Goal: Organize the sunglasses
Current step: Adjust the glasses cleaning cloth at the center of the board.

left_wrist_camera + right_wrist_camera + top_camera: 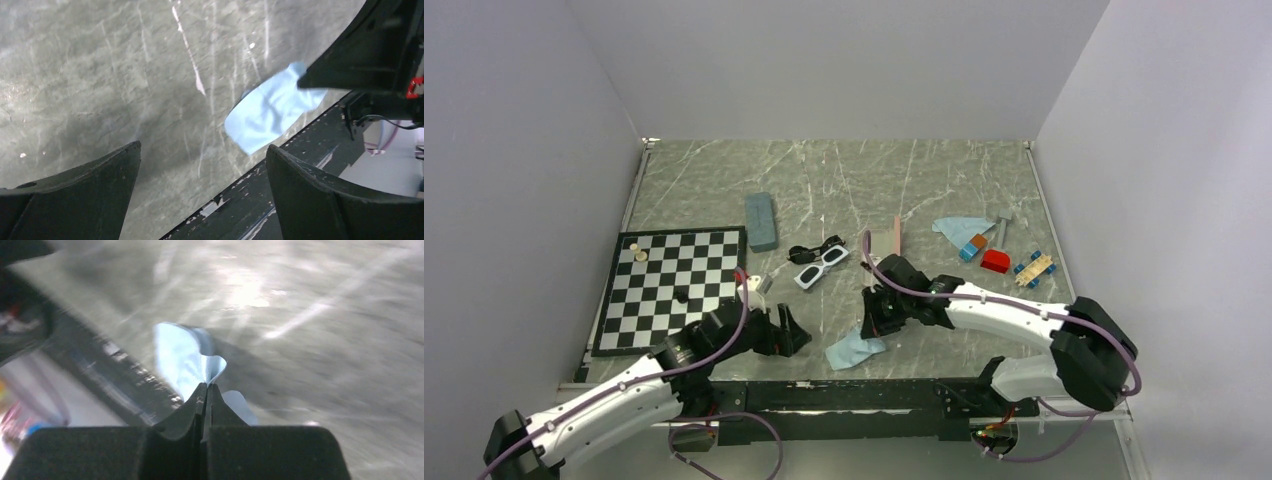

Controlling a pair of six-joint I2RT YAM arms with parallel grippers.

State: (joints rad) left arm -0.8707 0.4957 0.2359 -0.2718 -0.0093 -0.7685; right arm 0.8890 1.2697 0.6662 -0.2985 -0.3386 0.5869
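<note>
Little looks done: the black sunglasses (814, 250) and white sunglasses (821, 269) lie loose side by side mid-table, between the slate-blue case (761, 221) and pink case (890, 238). The right gripper (206, 385) pinches a light blue cloth (180, 357) at the near edge, and the left gripper (202, 146) gapes wide and empty nearby. The grey marbled table (944, 175) carries a chessboard (674, 288) at its left edge, with plain pale walls (844, 60) around.

A dark grey-green marbled surface (944, 190), veined with thin white streaks, is boxed in by three bare, pale lilac panels: left wall (514, 180), back wall (844, 60) and right wall (1164, 150). Thin metal strips (632, 200) edge its left and right sides; a black rail (854, 395) runs along the near one. Light is soft and even, with a bright glare patch (245, 290) on the stone in the right wrist view
</note>
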